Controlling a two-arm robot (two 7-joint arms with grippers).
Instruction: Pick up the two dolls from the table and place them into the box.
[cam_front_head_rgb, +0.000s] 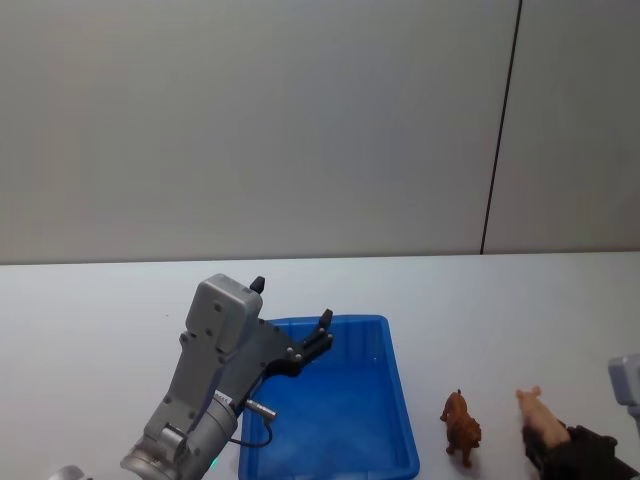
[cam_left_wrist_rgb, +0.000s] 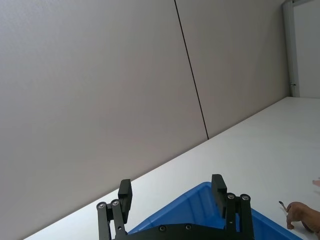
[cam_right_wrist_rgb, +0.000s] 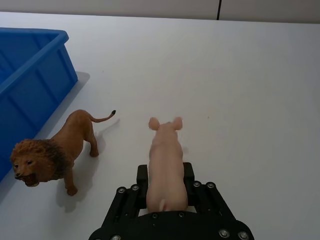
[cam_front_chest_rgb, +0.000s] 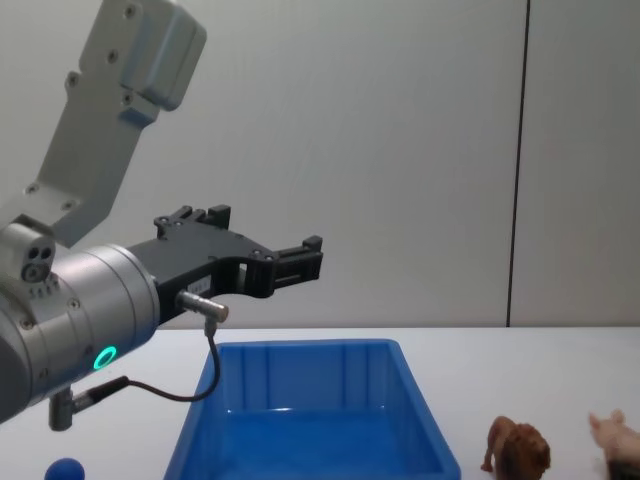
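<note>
My right gripper (cam_right_wrist_rgb: 165, 176) is shut on the rear flanks of the pale pink pig doll (cam_right_wrist_rgb: 164, 160), low over the white table (cam_right_wrist_rgb: 250, 90). In the head view the pig (cam_front_head_rgb: 538, 414) sits at the front right with the right gripper (cam_front_head_rgb: 550, 447) on its near side. The brown lion doll (cam_right_wrist_rgb: 56, 149) stands free between the pig and the blue box (cam_right_wrist_rgb: 30, 75), facing the front. My left gripper (cam_front_head_rgb: 291, 303) hangs open and empty above the box (cam_front_head_rgb: 398, 400). In the chest view the left gripper (cam_front_chest_rgb: 265, 232) is well above the box (cam_front_chest_rgb: 300, 350).
A small blue ball (cam_front_chest_rgb: 65, 470) lies on the table at the far left front. The box interior looks bare. A grey wall runs behind the table. Open tabletop lies to the right of the box and beyond the dolls.
</note>
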